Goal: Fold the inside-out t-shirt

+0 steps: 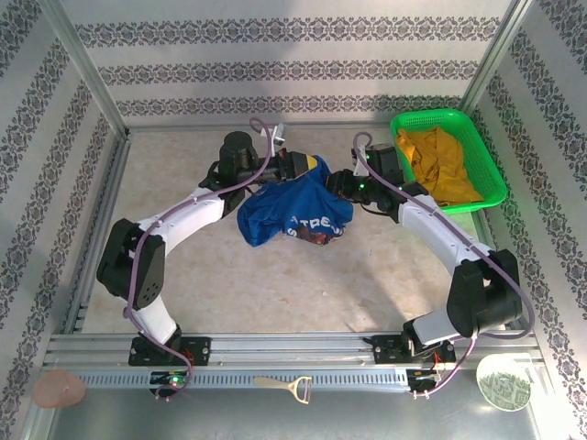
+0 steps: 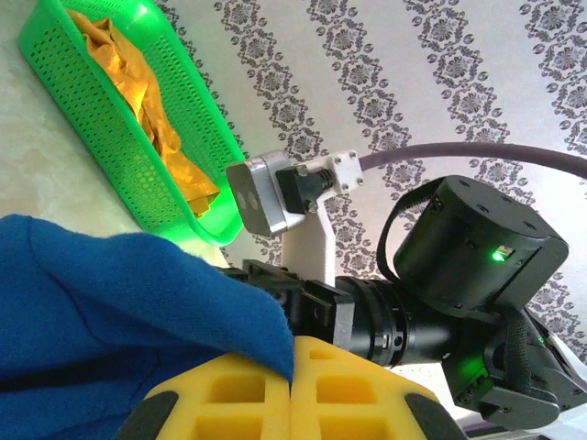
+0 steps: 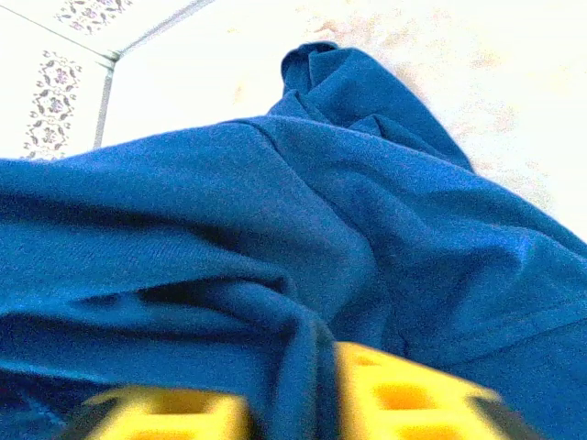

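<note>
Well, the inside-out t-shirt [image 1: 292, 215] is bunched into a royal-blue heap near the middle of the table [image 1: 229, 284], a little toward the far side, with white print marks showing on its lower front. Both arms reach in toward its upper edge, one from each side. The left gripper [image 1: 309, 168] sits at the shirt's far top corner. In its wrist view the two yellow fingers [image 2: 229, 403] are pressed flat against each other, and the blue cloth runs right down into the seam between them, so it is clamped on the shirt's edge. The right gripper [image 1: 338, 186] is at the shirt's upper right edge, near the left one. Seen from that wrist, a thick fold of blue cloth passes between its fingers, which have closed in on it from both sides, though the picture is blurred there. Off at the far right corner stands a green basket [image 1: 429, 114] with a mustard-yellow garment [image 1: 440, 165] crumpled inside, well apart from the shirt. A bottle opener [image 1: 286, 387] lies on the metal rail by the arm bases.
</note>
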Action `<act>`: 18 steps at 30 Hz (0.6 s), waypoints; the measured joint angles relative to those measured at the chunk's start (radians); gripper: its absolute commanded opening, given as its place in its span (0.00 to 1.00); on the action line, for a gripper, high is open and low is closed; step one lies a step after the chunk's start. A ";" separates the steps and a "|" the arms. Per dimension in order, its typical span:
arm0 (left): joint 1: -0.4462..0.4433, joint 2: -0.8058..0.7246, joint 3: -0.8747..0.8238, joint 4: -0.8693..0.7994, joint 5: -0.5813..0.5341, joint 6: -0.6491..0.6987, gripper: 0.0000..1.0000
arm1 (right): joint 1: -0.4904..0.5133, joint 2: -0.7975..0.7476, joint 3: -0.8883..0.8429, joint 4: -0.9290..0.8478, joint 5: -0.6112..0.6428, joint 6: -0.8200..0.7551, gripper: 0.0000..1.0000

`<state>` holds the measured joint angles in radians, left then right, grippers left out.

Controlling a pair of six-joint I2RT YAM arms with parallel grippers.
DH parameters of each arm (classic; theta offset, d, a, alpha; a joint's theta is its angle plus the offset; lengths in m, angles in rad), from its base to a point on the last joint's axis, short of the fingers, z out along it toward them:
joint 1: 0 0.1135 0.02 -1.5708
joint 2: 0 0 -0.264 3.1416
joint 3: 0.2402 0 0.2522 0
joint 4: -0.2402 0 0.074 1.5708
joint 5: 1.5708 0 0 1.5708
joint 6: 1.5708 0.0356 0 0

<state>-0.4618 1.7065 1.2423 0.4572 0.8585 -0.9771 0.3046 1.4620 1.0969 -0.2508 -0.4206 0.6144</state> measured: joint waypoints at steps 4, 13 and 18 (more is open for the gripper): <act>0.013 -0.031 -0.054 -0.017 -0.053 0.003 0.00 | -0.040 -0.020 -0.001 0.022 -0.070 0.014 0.00; 0.073 -0.040 -0.188 -0.030 -0.152 0.004 0.22 | -0.090 -0.191 -0.067 0.347 -0.385 0.179 0.00; 0.076 -0.017 -0.159 -0.065 -0.163 0.032 0.43 | -0.087 -0.162 -0.115 0.553 -0.488 0.312 0.00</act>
<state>-0.3859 1.6894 1.0832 0.3923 0.6956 -0.9451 0.2176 1.3003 0.9817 0.3023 -0.9081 0.9264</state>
